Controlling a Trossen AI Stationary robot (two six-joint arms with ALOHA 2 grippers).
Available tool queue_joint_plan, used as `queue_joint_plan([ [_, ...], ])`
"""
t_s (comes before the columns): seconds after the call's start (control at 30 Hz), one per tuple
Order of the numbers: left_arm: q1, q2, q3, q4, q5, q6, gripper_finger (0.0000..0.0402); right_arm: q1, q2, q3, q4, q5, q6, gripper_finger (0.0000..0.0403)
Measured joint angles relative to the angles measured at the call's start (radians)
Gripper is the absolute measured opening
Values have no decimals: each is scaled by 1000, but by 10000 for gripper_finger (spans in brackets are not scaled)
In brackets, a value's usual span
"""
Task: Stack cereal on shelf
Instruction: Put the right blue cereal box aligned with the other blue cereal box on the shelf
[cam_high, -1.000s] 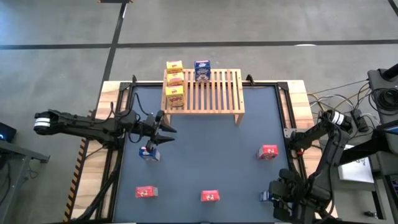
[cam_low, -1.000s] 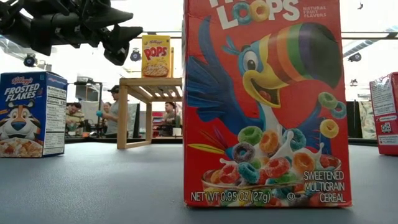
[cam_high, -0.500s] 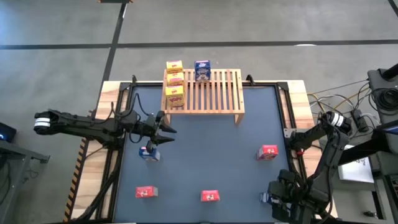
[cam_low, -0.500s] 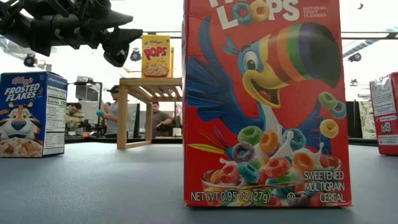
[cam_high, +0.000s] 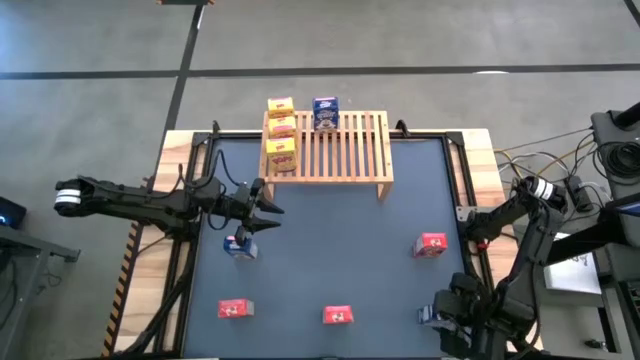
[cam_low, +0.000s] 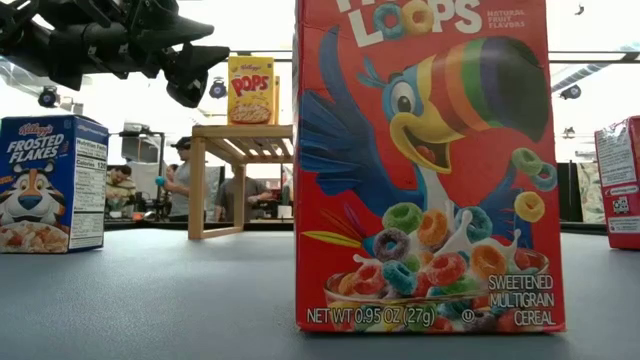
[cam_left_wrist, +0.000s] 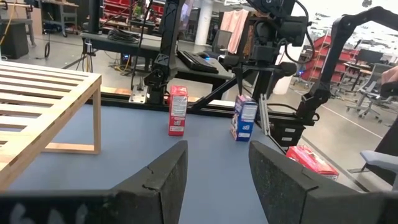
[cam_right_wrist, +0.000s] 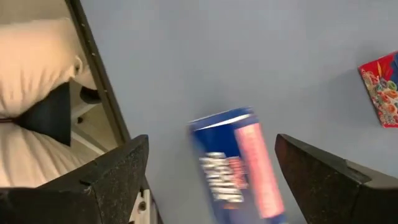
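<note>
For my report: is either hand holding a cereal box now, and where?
No. The left hand is open and empty; the right hand is open above a blue box.

Overhead and table-level cameras share the shelf (cam_high: 327, 148); wrist cameras ride close.

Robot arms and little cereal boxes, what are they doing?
They are putting cereal boxes on the wooden rack. Three yellow boxes and one blue box are up there already. The right gripper is open above a blue box near the table's front right corner. The left gripper hovers open by another blue box. Three red boxes wait.
</note>
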Motion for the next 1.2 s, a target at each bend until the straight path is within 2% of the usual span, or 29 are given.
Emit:
queue_joint_plan([
  [0.23, 0, 0, 0, -1, 0, 0, 155, 6, 11, -3, -16, -2, -14, 354],
  [0.63, 0, 0, 0, -6, 0, 0, 155, 55, 62, -37, -19, -2, -12, 354],
  [0.77, 0, 0, 0, -6, 0, -7, 155, 61, 84, -75, -12, -71, 31, 351],
  [0.87, 0, 0, 0, -7, 0, -8, 155, 65, 97, -94, -4, -112, 36, 340],
  [1.2, 0, 0, 0, -7, -1, -8, 155, 66, 96, -96, 15, -126, 11, 275],
])
